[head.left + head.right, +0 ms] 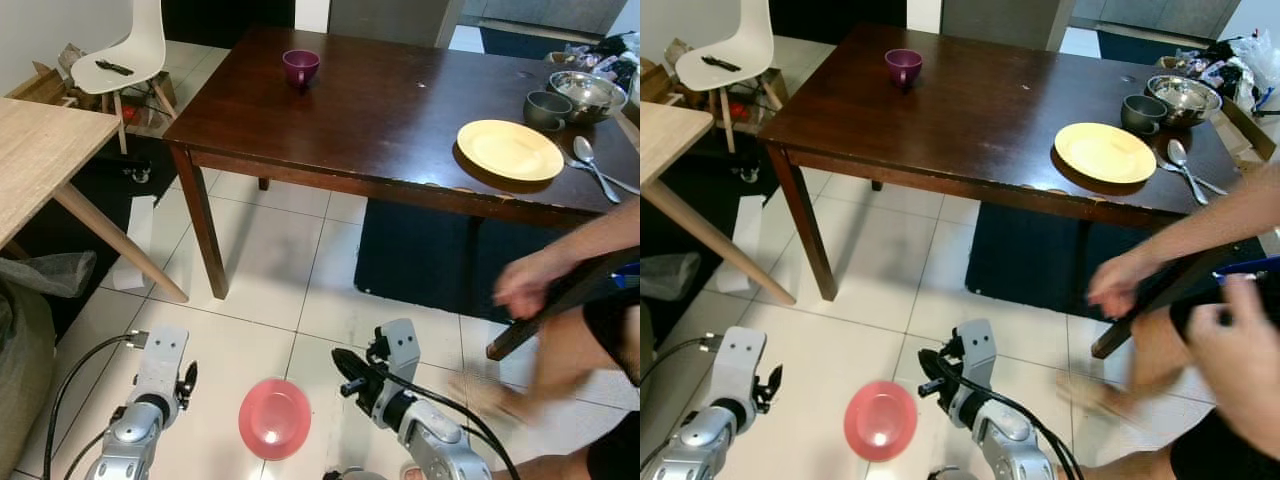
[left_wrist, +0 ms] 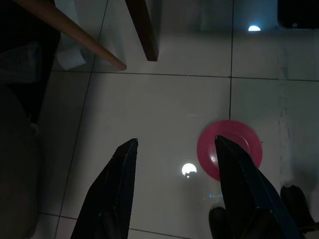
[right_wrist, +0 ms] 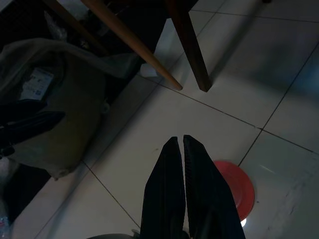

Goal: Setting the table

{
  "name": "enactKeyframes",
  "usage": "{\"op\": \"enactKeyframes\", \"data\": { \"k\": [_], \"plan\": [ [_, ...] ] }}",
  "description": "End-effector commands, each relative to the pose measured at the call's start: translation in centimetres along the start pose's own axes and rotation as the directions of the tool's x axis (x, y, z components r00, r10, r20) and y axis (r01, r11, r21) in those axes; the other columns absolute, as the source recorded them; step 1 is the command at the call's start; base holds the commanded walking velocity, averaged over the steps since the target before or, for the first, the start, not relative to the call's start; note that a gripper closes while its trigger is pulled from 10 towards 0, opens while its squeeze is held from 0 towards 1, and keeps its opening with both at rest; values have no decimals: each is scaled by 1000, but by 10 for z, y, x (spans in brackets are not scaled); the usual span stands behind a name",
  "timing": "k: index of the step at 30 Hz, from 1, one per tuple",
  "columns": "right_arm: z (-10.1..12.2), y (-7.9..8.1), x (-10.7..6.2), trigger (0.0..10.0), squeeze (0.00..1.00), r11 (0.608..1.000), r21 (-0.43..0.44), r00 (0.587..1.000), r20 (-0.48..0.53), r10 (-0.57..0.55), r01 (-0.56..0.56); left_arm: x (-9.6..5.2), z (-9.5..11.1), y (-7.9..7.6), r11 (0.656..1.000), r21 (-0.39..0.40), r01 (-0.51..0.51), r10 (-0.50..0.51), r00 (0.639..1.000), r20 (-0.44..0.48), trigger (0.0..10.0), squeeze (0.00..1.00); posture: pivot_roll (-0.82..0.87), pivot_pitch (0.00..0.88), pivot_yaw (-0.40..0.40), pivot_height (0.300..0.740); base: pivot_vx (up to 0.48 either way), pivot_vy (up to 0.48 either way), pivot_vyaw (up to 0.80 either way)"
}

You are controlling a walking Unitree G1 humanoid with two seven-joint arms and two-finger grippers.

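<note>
- A pink plate (image 1: 275, 418) lies flat on the white tiled floor (image 1: 260, 260), near the robot, between its two arms
- The left tool (image 2: 172, 149) hovers above the floor to the plate's left, fingers spread wide with nothing between them
- The right tool (image 3: 179, 144) is just right of the plate, above it and not touching; its fingers are pressed together, empty
- The dark wooden bench (image 1: 400, 110) stands farther off; on it a purple cup (image 1: 301, 68) sits at the far left, and a yellow plate (image 1: 510, 150) at the right near edge
- Right of the yellow plate lie spoons (image 1: 592, 165); behind it a dark grey cup (image 1: 548, 109) and a steel bowl (image 1: 587, 94)
- A person's hand (image 1: 525, 285) reaches in from the right, blurred, beside a dark bench leg (image 1: 550, 310)
- A light wooden bench (image 1: 40, 160) is at the left, a white chair (image 1: 125, 55) beyond it
- A sack (image 3: 55, 99) under the light bench carries a label; its writing is too small to read
</note>
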State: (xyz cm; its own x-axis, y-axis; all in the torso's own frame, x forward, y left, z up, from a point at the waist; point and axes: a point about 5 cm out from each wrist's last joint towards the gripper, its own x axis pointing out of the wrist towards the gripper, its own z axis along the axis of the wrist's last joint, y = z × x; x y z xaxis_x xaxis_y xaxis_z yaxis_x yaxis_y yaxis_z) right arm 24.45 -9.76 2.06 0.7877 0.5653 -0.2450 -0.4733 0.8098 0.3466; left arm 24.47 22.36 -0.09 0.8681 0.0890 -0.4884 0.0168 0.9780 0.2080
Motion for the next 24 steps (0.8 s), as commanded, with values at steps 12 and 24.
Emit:
{"op": "enactKeyframes", "data": {
  "k": [12,24],
  "plan": [
    [-5,-3,-2,10000,0,1000,13,1000,-19,-22,22,-1,-5,2,1000,14,2,-2,1000,-18,10000,0,-89,40,25,740,0,0,0],
    [-6,-4,-2,10000,0,1000,13,999,-22,-24,24,-1,-6,1,1000,15,3,-3,1000,-21,10000,0,-90,44,25,740,0,0,0]
  ]
}}
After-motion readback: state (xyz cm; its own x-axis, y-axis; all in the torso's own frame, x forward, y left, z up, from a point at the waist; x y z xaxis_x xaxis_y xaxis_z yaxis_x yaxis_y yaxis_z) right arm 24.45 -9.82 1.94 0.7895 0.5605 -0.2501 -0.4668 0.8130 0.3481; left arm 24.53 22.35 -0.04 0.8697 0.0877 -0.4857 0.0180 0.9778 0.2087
